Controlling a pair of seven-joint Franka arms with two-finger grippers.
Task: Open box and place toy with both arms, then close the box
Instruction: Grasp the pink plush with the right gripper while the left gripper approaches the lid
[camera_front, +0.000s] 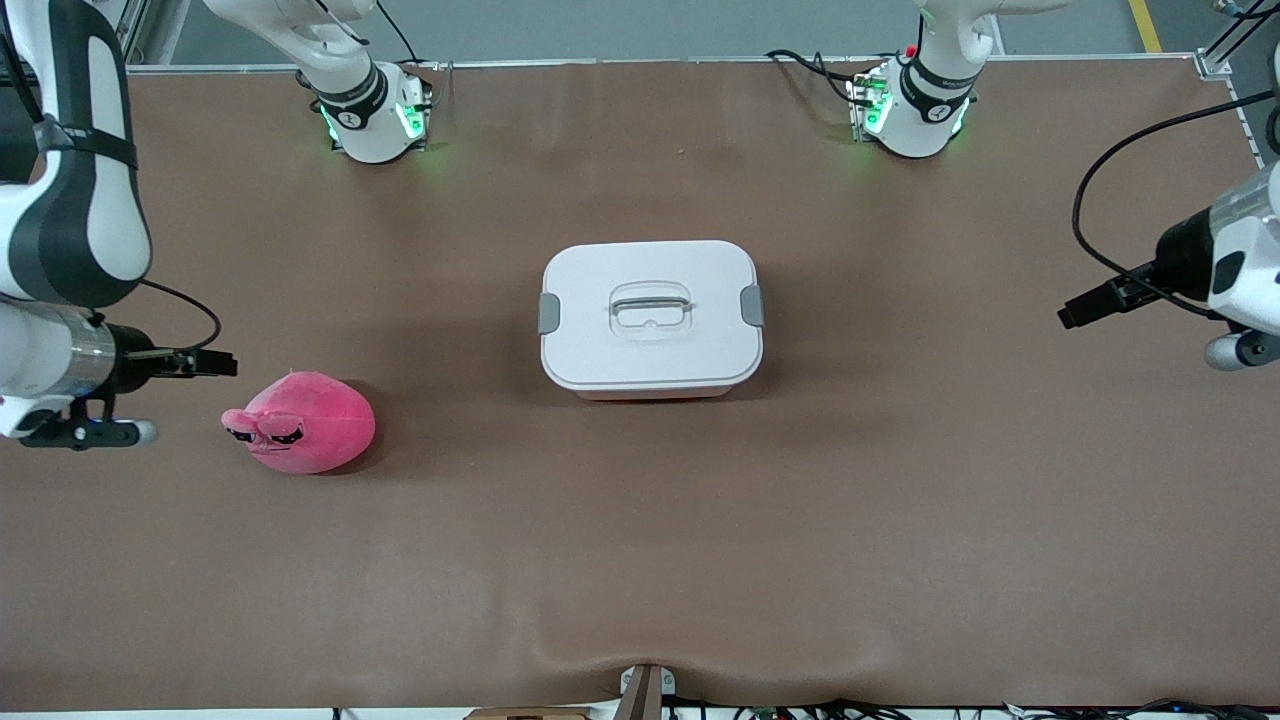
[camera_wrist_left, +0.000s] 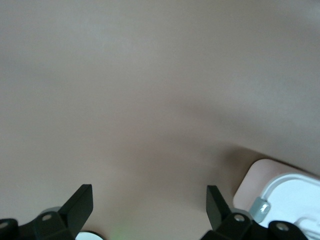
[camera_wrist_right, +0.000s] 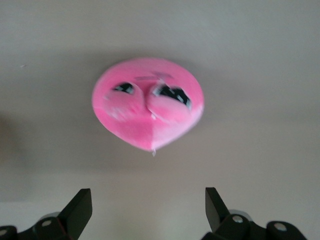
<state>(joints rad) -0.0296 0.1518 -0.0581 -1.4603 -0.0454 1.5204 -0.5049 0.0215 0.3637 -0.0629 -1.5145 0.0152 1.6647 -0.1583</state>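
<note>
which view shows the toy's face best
The right wrist view: the toy fills the middle, both dark eyes facing the camera. The front view shows it whole but small, eyes seen from above. The left wrist view misses it, catching only the box.

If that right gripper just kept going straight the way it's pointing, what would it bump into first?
Most likely the pink toy. The right gripper is open and empty, and in its wrist view the toy sits centred ahead of its fingers on the brown table, nothing between them. How far off is unclear.
</note>
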